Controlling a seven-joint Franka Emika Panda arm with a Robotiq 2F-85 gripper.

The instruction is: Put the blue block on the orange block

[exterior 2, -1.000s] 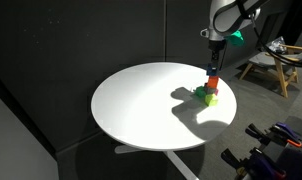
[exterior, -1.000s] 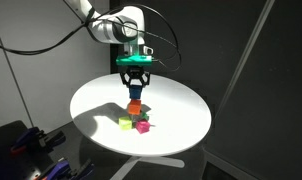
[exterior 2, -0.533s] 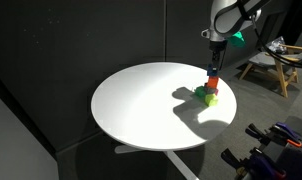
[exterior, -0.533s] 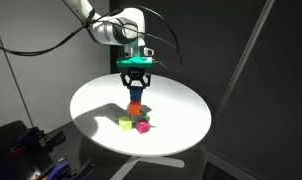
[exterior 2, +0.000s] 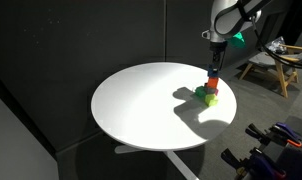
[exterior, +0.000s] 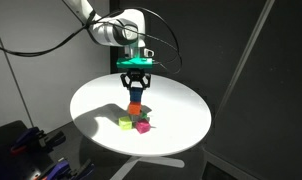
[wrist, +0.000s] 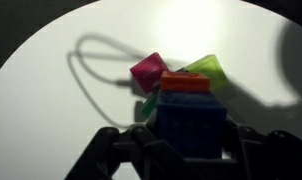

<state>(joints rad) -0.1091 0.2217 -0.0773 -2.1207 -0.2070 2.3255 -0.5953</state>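
My gripper (exterior: pixel 136 90) points straight down over a cluster of toy cubes on the white round table (exterior: pixel 96 100). It is shut on the blue block (wrist: pixel 191 125), which fills the space between the fingers in the wrist view. The orange block (wrist: pixel 186 82) lies directly under the blue block, and I cannot tell whether they touch. In both exterior views the blue block shows just below the fingertips (exterior 2: pixel 213 74). The blue block is clearly visible there.
A magenta cube (wrist: pixel 149 70) (exterior: pixel 143 126), a yellow cube (wrist: pixel 203 68) (exterior: pixel 125 124) and a green cube (wrist: pixel 146 105) (exterior 2: pixel 204 95) crowd around the orange block. A wooden chair (exterior 2: pixel 266 60) stands beyond the table. Dark curtains form the backdrop.
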